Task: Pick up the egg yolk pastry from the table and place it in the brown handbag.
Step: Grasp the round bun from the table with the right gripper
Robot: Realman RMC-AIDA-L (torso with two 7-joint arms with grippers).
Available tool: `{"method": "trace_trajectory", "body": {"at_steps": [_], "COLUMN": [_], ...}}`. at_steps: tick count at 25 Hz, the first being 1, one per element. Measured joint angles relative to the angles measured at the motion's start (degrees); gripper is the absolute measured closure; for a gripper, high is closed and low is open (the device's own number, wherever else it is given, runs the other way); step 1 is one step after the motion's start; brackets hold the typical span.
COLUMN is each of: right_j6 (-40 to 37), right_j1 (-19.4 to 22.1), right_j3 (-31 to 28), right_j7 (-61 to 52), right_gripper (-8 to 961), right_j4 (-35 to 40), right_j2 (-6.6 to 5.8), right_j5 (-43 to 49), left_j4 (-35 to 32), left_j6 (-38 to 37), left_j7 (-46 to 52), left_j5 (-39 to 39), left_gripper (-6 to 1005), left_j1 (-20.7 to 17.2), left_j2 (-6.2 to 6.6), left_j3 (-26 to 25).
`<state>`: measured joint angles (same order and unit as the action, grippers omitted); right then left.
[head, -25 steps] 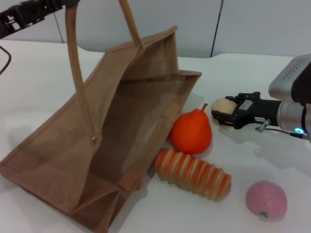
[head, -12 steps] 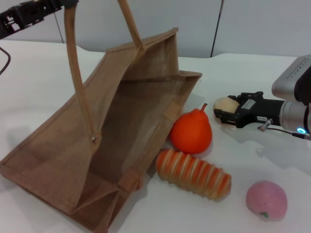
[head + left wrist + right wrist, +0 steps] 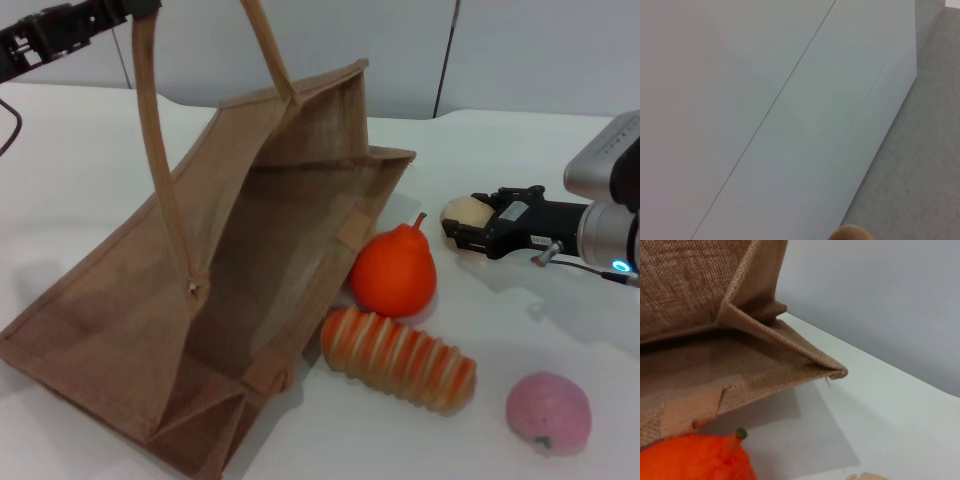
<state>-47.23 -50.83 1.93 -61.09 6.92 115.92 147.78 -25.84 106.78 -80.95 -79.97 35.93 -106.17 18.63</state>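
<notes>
Pick step: right gripper (image 3: 468, 226) jaws closed on egg yolk pastry (image 3: 462, 212), far right. Left gripper (image 3: 120, 8) holds bag handle, jaws unclear. Next: carry into brown handbag (image 3: 240, 270).

You see the right gripper (image 3: 462, 226) closed around the egg yolk pastry (image 3: 462, 211), right of the orange fruit (image 3: 394, 271). Left of that fruit, the brown handbag (image 3: 230, 290) gapes open, one handle held up by the left gripper (image 3: 128, 8).
</notes>
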Motion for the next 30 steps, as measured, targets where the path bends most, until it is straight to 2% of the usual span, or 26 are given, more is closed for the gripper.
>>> {"method": "trace_trajectory", "body": {"at_steps": [23, 30], "right_j6": [0.02, 0.01], "right_j1": [0.03, 0.25], "right_j3": [0.0, -0.01], "right_j7": [-0.59, -0.78], "right_gripper": [389, 397], "right_j4": [0.71, 1.65], "right_j2": [0.01, 0.0], "right_j5": [-0.07, -2.52], "left_j4": [0.26, 0.26], "left_j6": [0.01, 0.01], "left_j7": [0.0, 0.0], "left_j5": [-0.09, -0.1], "left_gripper": [873, 873], "left_j1": [-0.16, -0.16], "left_j2": [0.18, 0.18], "left_j3": [0.0, 0.0]}}
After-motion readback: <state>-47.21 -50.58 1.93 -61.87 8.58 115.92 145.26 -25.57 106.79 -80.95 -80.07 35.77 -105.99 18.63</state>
